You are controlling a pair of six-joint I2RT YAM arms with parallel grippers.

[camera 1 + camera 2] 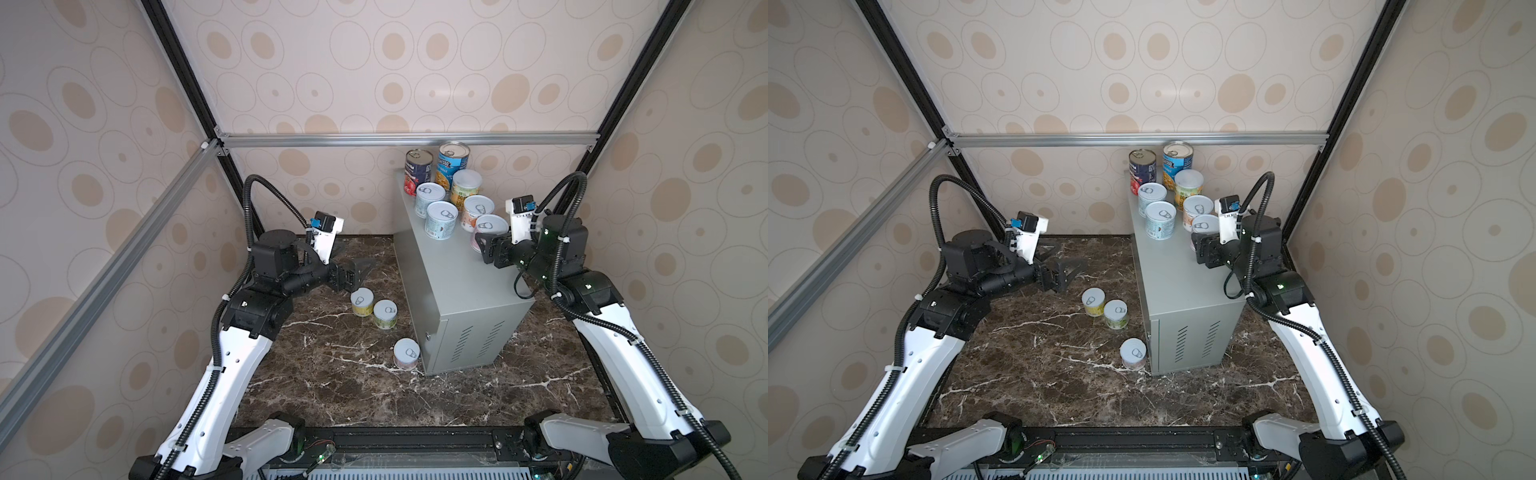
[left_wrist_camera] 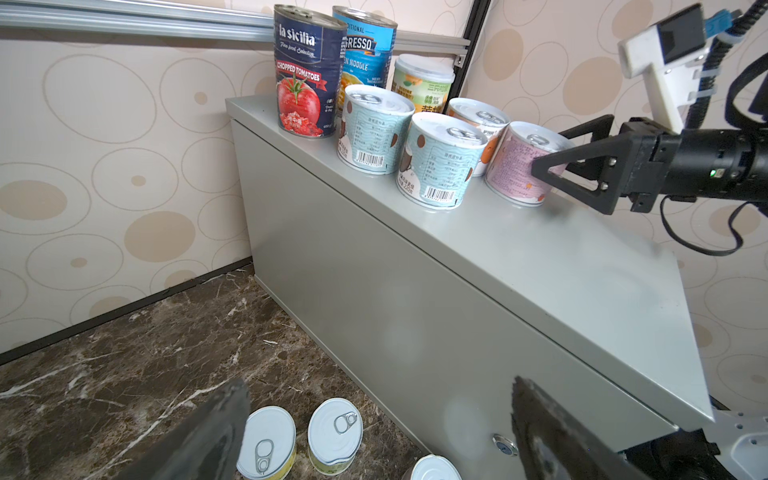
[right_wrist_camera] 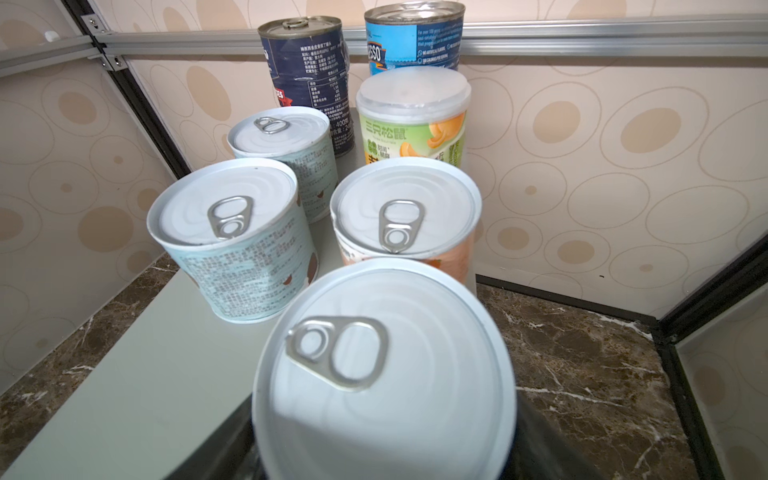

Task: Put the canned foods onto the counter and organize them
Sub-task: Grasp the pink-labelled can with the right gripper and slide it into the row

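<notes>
- The right claw (image 2: 548,151) is straddling the pink can (image 2: 515,166), which is standing on the grey desk (image 2: 540,257). It is extending the tidy double row (image 2: 440,162) beyond the claw. Whether the claw is squeezing or loose cannot be told.
- The left claw (image 1: 351,257) is hanging released. Three cans (image 1: 385,314) are sitting just below it on the marble (image 1: 332,395), probably next for lifting.

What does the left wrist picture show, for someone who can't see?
Seven upright food cans crowd one end of a grey sheet-metal box, where the black right gripper straddles the short pink-labelled can. Three white-lidded cans stand on the dark marble surface below.
</notes>
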